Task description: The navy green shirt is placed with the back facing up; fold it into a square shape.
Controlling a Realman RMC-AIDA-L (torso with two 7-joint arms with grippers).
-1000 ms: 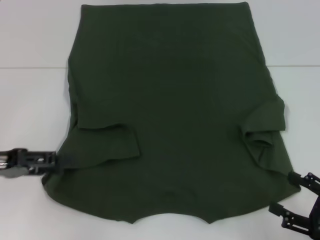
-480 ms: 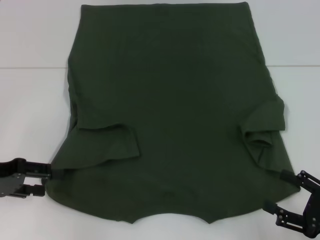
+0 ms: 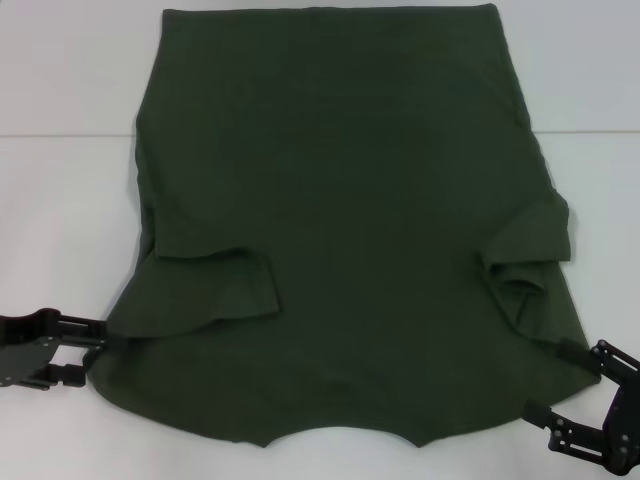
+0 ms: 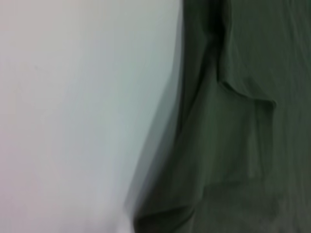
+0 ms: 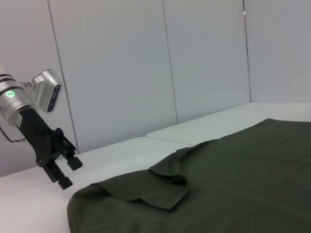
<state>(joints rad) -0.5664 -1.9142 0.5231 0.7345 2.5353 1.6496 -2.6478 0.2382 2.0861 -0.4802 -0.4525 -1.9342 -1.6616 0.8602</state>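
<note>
White counter (image 3: 60, 200) carries the navy green shirt (image 3: 350, 220), spread flat between both hands. Left hand (image 3: 95, 347) is spread wide at the near shoulder edge; right hand (image 3: 560, 380) likewise, nothing gripped. Risk: one layer caught, sleeve folds dragged out. No lifted hem edge is shown by the left wrist view.

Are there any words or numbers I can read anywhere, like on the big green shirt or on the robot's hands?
None: there is no readable text in any view.
The navy green shirt is plain, with no print or label showing.
The left gripper and right gripper are plain black, with no lettering visible.
The white table carries no marks.
In the right wrist view the left arm shows a small green light, not a word.
</note>
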